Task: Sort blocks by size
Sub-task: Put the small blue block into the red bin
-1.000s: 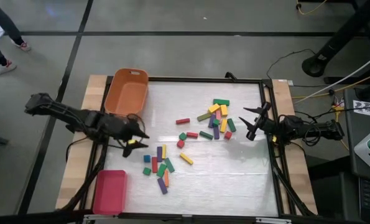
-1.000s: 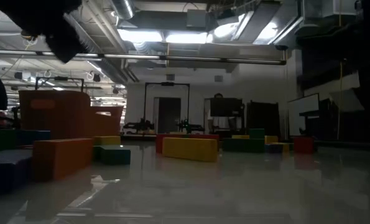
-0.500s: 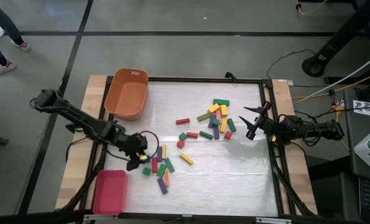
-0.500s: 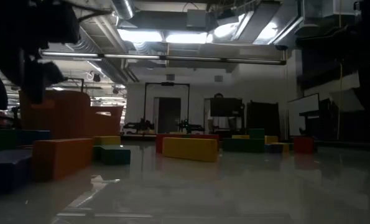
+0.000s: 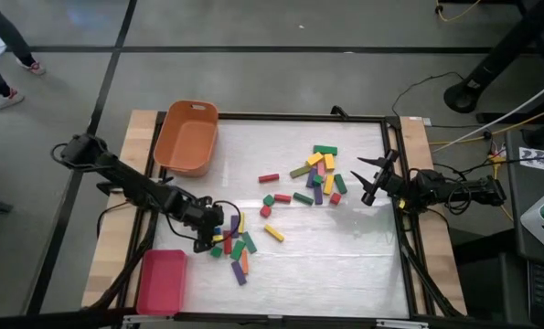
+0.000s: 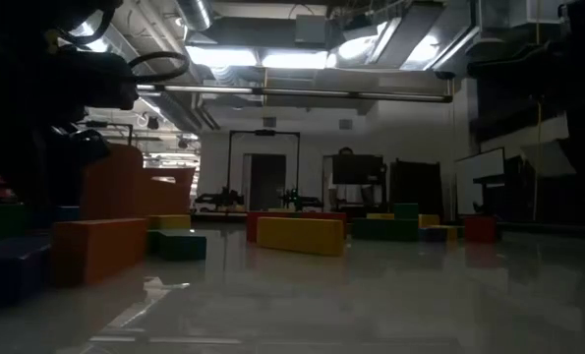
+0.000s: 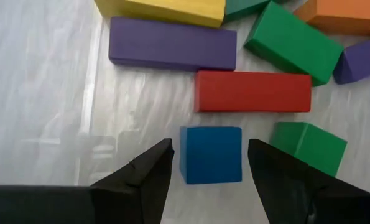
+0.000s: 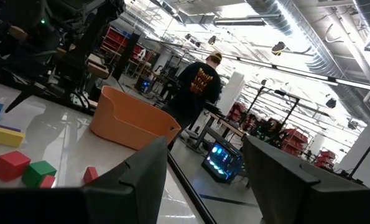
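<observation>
A: What is the work surface like?

B: A pale, glossy table (image 5: 345,256) with faint streaks, framed in black with bare wood along both sides. The blocks (image 5: 319,177) are matte, sharp-edged solids, cubes and longer bars, in two loose groups: one far and right of centre, one near and left.

A: And the left arm?

B: It stretches low from the left edge, elbow bent, and the left gripper (image 7: 206,163) is down at the near-left group. Its fingers (image 7: 144,174) stand wide apart on either side of a blue cube (image 7: 211,154), not pressing it. Beyond the cube lie a red bar and a purple bar, and beside it a green cube (image 7: 309,144).

A: The right one?

B: The right gripper (image 5: 374,178) waits at the right edge, well above the table, fingers spread and empty. A smooth rounded orange tub (image 5: 187,137) sits far left, a flat red tray (image 5: 161,281) near left.

A: Any writing?

B: A person (image 8: 197,87) beyond the table has a print on the back of a dark top; I cannot read it.
</observation>
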Motion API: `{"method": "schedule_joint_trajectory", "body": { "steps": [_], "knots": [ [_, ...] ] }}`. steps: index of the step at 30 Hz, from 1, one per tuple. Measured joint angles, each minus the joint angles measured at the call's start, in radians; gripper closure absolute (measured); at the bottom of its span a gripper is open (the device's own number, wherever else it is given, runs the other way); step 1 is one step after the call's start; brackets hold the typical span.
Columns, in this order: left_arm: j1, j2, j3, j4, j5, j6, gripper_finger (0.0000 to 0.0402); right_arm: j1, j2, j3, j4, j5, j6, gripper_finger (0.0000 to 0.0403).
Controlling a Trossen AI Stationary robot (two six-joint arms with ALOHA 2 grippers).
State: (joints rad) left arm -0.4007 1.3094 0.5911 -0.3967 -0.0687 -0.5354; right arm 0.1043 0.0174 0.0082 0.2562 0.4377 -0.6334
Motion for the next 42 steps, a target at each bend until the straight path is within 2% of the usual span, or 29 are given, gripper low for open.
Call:
{"method": "schedule_joint_trajectory", "body": {
  "steps": [13, 15, 18, 21, 29, 32, 35, 38, 42],
  "knots": [
    [-0.001, 0.109, 0.000, 0.051, 0.000, 0.020, 0.0204, 0.000, 0.000, 0.000, -0.006, 0.000, 0.000, 0.0194],
    [0.000, 0.121, 0.002, 0.051, 0.006, 0.017, 0.0213, 0.000, 0.000, 0.000, -0.006, 0.000, 0.000, 0.0194],
    [0.000, 0.122, 0.003, 0.048, 0.006, 0.025, 0.0249, 0.000, 0.000, 0.000, -0.006, 0.000, -0.001, 0.0194],
    [0.001, 0.102, 0.001, 0.048, 0.018, 0.028, 0.0287, 0.000, 0.000, 0.000, -0.006, 0.000, -0.001, 0.0194],
    [0.038, -0.027, 0.051, -0.019, 0.061, 0.020, 0.0287, 0.000, 0.000, 0.000, -0.005, 0.000, -0.001, 0.0194],
    [0.049, -0.093, 0.106, -0.080, 0.140, 0.011, 0.0287, 0.000, 0.000, 0.000, -0.005, 0.000, -0.001, 0.0194],
    [0.036, -0.154, 0.147, -0.127, 0.315, -0.096, 0.0287, 0.000, 0.000, 0.000, -0.005, 0.000, -0.001, 0.0194],
    [-0.020, -0.205, 0.153, -0.130, 0.471, -0.362, 0.0287, 0.000, 0.000, 0.000, -0.005, 0.000, -0.001, 0.0194],
    [-0.150, -0.229, 0.152, -0.138, 0.512, -0.720, 0.0277, 0.000, 0.000, 0.000, -0.007, -0.001, -0.001, 0.0194]
  ]
}}
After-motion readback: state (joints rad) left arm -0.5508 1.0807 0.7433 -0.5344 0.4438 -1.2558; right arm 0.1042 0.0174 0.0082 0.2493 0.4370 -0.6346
